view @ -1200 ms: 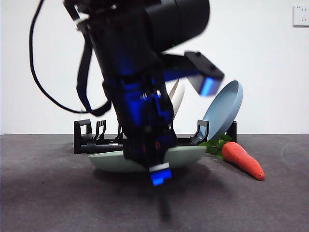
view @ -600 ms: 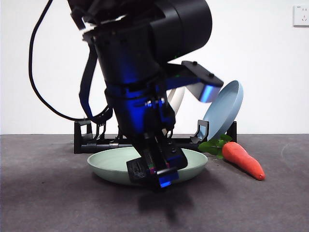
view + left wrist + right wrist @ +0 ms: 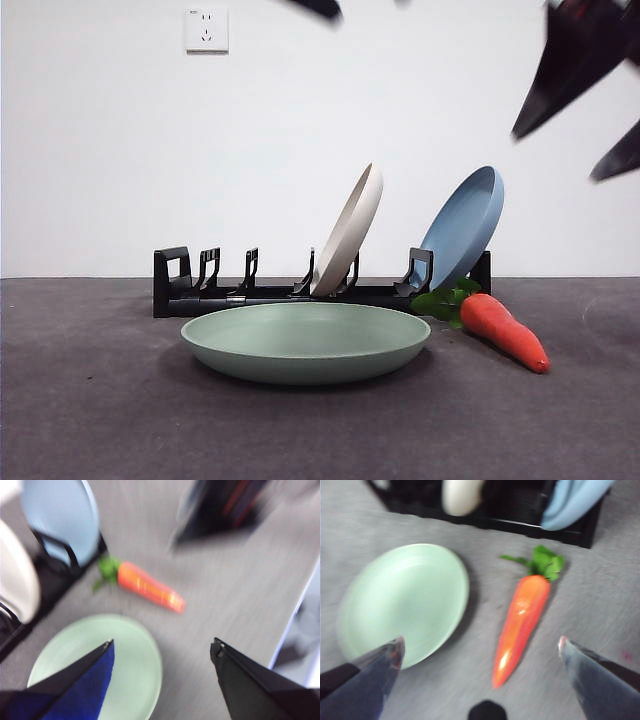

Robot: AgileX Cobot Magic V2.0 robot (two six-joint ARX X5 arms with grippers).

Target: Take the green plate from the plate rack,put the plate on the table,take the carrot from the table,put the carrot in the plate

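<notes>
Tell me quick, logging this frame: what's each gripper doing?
Left gripper: open, holding nothing, above the green plate.
Right gripper: open, holding nothing, above the carrot.

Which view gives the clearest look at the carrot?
The front view: the carrot lies sharp on the table beside the green plate, partly hidden at its leaves. Both wrist views show its whole length from above, but motion-blurred.

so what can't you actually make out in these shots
- Front view: the plate rack's base, partly hidden behind the green plate.
- Left wrist view: motion blur smears the carrot and a dark shape beyond.
- Right wrist view: rack and plates cut off by the edge.
</notes>
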